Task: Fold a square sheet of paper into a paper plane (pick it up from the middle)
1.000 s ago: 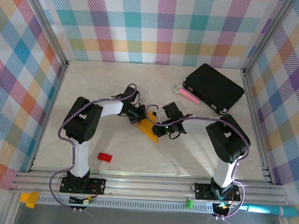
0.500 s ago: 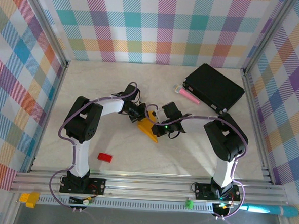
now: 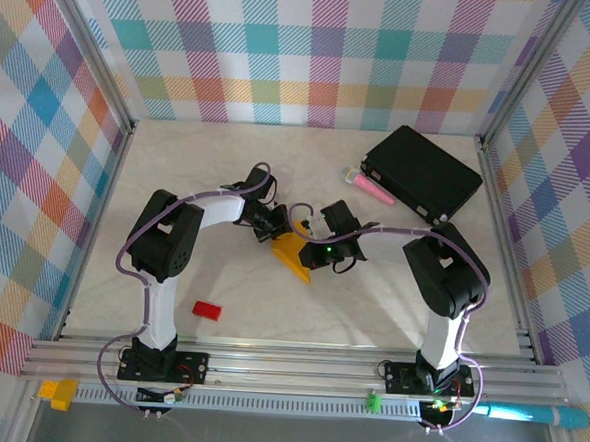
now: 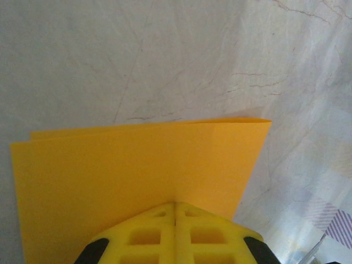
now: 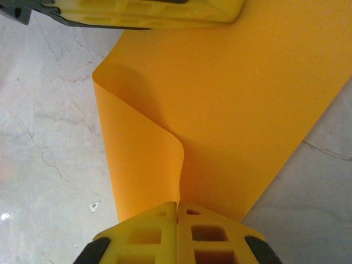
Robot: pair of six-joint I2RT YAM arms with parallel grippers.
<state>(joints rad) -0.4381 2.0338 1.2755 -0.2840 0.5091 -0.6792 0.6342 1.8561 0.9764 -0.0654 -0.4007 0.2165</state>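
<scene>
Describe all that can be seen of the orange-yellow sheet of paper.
The square sheet of paper is thin, smooth, orange-yellow and folded over: the left wrist view shows two layers with slightly offset edges. In the right wrist view one flap bends up softly, not creased flat. It is near the middle of the pale table. The left pincer and the right pincer are both shut on its edges.

left gripper (image 4: 175,220) at 6 o'clock is pinched tight on the folded square sheet of paper (image 4: 137,170), marble table (image 4: 165,55) toward 12
</scene>
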